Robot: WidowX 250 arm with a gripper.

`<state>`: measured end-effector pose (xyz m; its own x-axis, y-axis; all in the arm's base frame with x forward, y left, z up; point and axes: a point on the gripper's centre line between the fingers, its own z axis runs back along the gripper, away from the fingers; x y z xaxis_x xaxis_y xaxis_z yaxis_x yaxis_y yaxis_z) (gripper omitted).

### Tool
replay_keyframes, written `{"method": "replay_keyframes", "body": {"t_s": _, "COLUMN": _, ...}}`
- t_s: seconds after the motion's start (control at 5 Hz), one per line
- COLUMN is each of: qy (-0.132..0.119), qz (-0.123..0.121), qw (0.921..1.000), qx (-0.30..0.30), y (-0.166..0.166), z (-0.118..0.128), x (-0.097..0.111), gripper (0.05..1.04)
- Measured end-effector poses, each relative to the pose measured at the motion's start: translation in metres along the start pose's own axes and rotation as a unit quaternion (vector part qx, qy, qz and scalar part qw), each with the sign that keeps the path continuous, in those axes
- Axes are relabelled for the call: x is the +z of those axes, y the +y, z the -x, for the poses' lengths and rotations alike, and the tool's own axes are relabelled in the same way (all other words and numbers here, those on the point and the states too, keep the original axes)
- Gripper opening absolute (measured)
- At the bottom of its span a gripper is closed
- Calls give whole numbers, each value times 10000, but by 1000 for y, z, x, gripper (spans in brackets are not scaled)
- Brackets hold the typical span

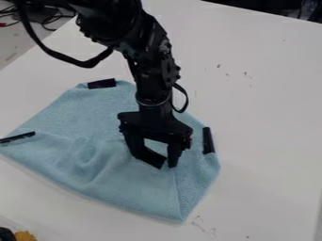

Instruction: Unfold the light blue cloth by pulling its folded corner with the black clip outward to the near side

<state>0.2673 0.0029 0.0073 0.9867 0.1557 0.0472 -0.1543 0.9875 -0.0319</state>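
Light blue fabric cloth with black strips on it, black two-finger end effector right over the folded part
So the cloth is spread on the white worktop, with its lower part creased and a fold line running to the bottom corner. The end effector is low over the right half, fingers standing apart around a short black strip; can't tell if they touch it. Other strips sit at the far edge, left corner and right edge. Looks soft, light and floppy to me, not fragile, probably grippy rather than slippery. I'd pinch it at a strip, which is likely a bit stiffer, or at a raised wrinkle, since flat fabric could be tricky to catch.
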Motion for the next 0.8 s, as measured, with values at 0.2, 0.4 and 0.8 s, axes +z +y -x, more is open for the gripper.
{"method": "replay_keyframes", "body": {"t_s": 0.2, "qy": -13, "qz": 43, "qw": 10000, "qx": 38, "y": 1, "z": -1, "x": 0, "gripper": 924}}
{"method": "replay_keyframes", "body": {"t_s": 0.4, "qy": -5, "qz": 56, "qw": 10000, "qx": 55, "y": 1, "z": -1, "x": 0, "gripper": 672}}
{"method": "replay_keyframes", "body": {"t_s": 0.8, "qy": 39, "qz": -55, "qw": 9999, "qx": 156, "y": 3, "z": 0, "x": 1, "gripper": 513}}
